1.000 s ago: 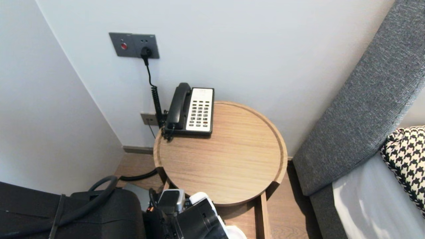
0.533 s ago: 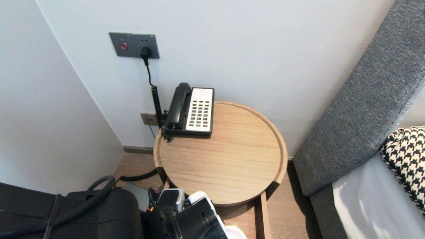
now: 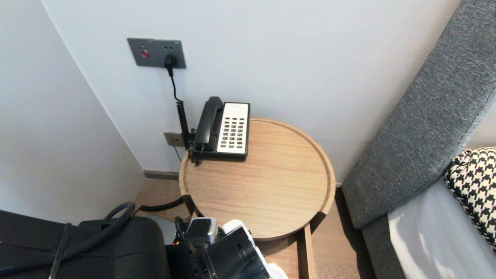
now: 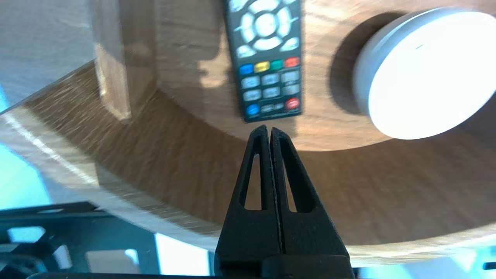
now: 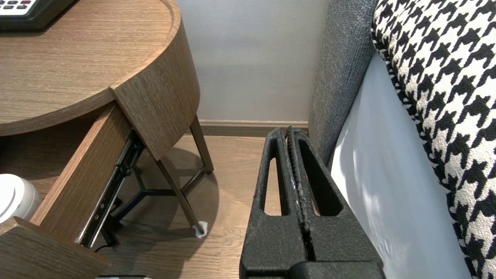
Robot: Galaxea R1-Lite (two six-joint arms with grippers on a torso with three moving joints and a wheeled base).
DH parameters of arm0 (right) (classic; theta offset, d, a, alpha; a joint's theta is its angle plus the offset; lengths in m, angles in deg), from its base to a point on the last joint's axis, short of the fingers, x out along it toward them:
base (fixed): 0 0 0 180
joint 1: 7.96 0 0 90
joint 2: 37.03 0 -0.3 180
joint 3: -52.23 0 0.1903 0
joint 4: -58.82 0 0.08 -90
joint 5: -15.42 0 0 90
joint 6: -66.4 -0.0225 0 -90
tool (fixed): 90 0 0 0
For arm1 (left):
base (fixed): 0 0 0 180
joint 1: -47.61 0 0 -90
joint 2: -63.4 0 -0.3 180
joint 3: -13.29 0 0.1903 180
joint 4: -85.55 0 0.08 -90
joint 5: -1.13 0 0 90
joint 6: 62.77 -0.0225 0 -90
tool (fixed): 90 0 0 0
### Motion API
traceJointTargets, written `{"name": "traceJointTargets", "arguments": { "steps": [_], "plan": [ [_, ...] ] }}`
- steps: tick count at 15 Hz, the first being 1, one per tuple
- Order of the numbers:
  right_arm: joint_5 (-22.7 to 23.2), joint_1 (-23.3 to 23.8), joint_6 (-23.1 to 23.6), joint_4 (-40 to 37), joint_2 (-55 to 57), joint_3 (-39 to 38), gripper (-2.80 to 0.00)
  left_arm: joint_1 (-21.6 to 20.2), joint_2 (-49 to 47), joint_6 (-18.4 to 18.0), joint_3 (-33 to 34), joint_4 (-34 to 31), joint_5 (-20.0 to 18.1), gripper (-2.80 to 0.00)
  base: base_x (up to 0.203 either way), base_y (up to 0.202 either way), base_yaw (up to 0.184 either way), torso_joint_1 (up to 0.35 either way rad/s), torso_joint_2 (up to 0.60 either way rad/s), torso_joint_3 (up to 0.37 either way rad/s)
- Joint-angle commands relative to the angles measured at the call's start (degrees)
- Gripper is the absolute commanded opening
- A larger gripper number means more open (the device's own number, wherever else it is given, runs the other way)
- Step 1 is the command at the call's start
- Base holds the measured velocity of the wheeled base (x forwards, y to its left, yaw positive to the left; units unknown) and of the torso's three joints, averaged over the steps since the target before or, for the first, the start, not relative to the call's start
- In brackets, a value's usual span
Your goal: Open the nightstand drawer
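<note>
Left pincer [image 4: 269,131], shut and empty, hovers just short of the remote [image 4: 267,66] in the drawer [image 4: 186,93]; gripping calls for opening first; right pincer [image 5: 290,133] sits shut beside the bed [image 5: 387,193]

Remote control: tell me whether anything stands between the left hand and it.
Nothing visible does. In the left wrist view the shut left hand points at the near end of the remote control, and the gap between them is bare. The white round container lies beside the remote, apart from it and off that line.
</note>
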Motion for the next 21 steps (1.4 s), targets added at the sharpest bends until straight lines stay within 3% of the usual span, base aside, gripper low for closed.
{"name": "traceJointTargets", "arguments": {
  "steps": [1, 21],
  "plan": [
    [0.0, 0.0, 0.0, 0.0, 0.1, -1.4, -2.8, 0.0, 0.3, 0.4, -0.3, 0.6, 0.3, -2.8, 0.0, 0.0, 0.0, 0.0, 0.0, 0.0],
    [0.1, 0.0, 0.0, 0.0, 0.1, -1.4, -2.8, -0.2, 1.5, 0.2, 1.8, 3.3, 0.7, -2.8, 0.0, 0.0, 0.0, 0.0, 0.0, 0.0]
  ]
}}
